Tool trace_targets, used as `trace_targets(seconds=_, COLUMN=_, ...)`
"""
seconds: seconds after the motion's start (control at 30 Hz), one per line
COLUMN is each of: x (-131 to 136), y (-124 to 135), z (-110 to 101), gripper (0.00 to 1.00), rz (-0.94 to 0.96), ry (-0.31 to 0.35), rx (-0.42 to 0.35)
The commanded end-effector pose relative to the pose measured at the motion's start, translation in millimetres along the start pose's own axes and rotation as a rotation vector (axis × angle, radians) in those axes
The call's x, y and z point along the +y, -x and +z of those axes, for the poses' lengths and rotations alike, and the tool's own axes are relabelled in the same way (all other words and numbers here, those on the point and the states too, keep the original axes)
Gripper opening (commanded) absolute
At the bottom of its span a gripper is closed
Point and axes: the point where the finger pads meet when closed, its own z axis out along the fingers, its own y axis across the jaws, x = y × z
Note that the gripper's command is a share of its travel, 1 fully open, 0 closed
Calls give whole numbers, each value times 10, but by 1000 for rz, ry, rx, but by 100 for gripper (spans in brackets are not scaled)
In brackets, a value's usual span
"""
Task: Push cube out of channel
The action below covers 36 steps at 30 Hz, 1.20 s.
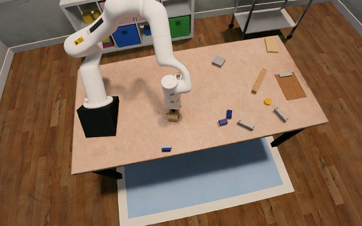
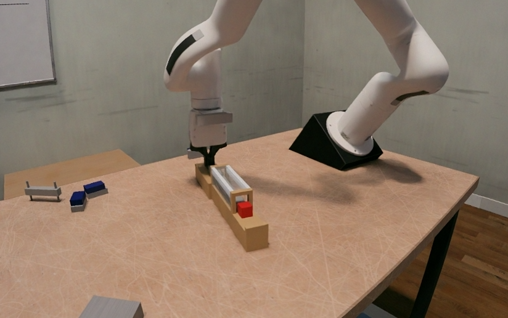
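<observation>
- Left of the channel, near the table edge: grey bar with two pins, then two blue blocks touching at a corner.
- Below-left of the channel, at the frame bottom: grey block, cut off.
- Just above the channel's far end: gripper, pointing straight down, fingers pressed together on nothing, tips over the ledge just beyond the far opening.
- Behind the gripper: small grey piece, partly hidden.
- Inside the channel's near mouth: red cube, under the frame, on the floor just before the ledge.
- Right of the channel, well apart: black base carrying the white arm.
</observation>
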Motion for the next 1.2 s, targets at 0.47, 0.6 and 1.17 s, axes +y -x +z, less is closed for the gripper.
trace_targets(seconds=0.47, x=9, y=-151, z=-5, gripper=0, rz=-1, ry=2, rx=0)
trace_targets(seconds=0.6, x=9, y=-191, z=-5, gripper=0, rz=-1, ry=2, rx=0)
trace_targets(seconds=1.17, x=9, y=-341, z=-5, gripper=0, rz=-1, ry=2, rx=0)
